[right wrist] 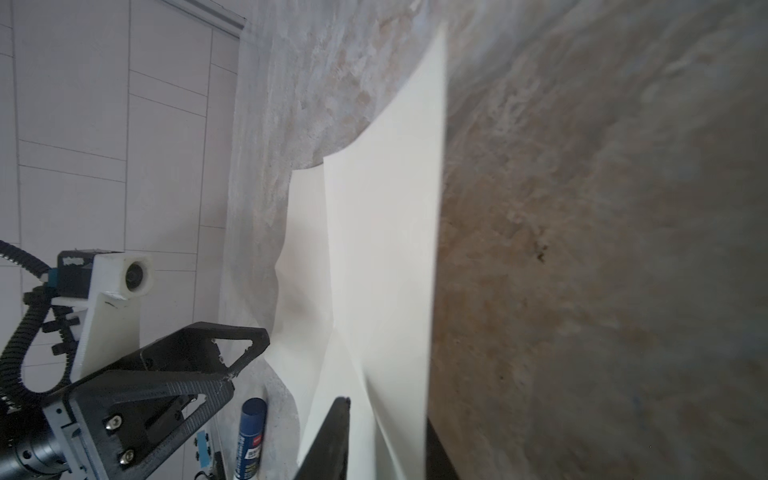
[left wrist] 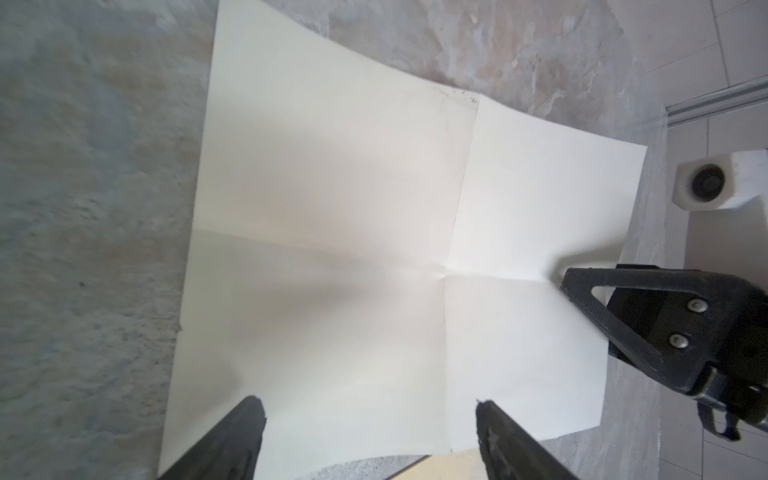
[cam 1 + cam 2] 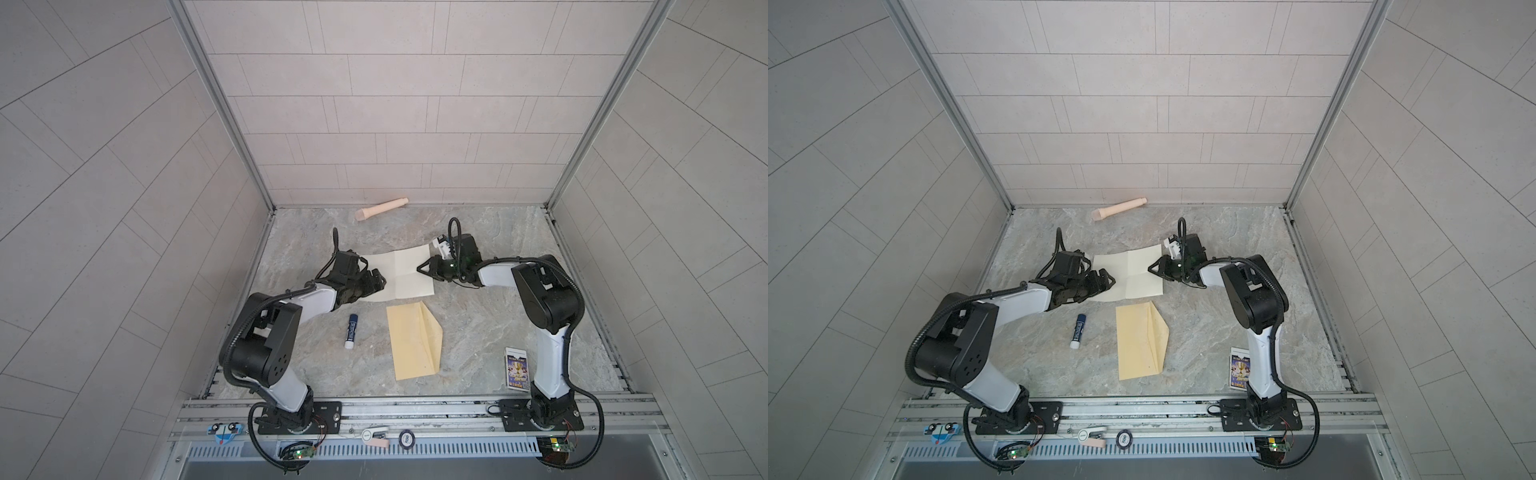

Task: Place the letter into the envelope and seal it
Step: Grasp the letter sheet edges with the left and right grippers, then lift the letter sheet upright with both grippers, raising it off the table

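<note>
On the surface [image 3: 478, 332], both top views showed the letter [image 3: 403, 276] just beyond the envelope [image 3: 409, 345]. Only the wrist views resolved the left tool [image 2: 370, 409] spread wide and the right tool [image 1: 386, 415] pinching the letter's edge.

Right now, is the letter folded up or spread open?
Spread open. The letter lies as one sheet on the table, its crossing fold creases showing. Only the edge by the right gripper lifts a little.
</note>
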### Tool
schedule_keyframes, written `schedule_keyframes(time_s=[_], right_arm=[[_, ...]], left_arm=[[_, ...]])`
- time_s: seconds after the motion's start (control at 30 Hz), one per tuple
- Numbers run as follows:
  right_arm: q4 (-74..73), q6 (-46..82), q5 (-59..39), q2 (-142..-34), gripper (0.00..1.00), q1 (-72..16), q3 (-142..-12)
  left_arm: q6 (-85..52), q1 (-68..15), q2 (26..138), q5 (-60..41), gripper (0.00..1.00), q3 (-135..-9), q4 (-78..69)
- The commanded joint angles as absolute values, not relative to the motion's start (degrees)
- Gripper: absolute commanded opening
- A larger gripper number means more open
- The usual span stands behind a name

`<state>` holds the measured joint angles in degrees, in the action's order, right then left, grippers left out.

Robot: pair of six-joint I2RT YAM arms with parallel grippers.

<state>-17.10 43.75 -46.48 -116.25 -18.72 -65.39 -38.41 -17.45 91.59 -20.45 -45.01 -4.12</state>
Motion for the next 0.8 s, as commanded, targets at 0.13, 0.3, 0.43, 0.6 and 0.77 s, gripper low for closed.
schedule_keyframes(time_s=[0.13,0.3,0.43,0.6,0.77], right_arm=[[-17.23,45.2,-51.56,-110.8,0.2,-18.97,-69.23],[-17.53,48.51,-53.41,-109.15,0.13,-18.63,-70.43],[-18.92,51.12,-55.44,-107.06,0.1,-18.63,-71.1],[-15.9,50.91,-55.98,-104.17,0.07,-18.07,-71.37],[-19.18,54.35,-56.87,-101.78,0.06,-17.93,-70.64]], left_arm=[[-37.09,-15.72,89.04,-23.59,0.88,-50.2,-0.07],[-36.04,-14.56,87.77,-27.07,0.89,-51.04,-1.23],[-38.14,-14.03,87.69,-30.61,0.91,-51.07,-5.07],[-41.22,-13.2,88.2,-35.49,0.93,-50.57,-12.2],[-50.39,-13.25,90.27,-43.38,0.97,-47.78,-28.56]])
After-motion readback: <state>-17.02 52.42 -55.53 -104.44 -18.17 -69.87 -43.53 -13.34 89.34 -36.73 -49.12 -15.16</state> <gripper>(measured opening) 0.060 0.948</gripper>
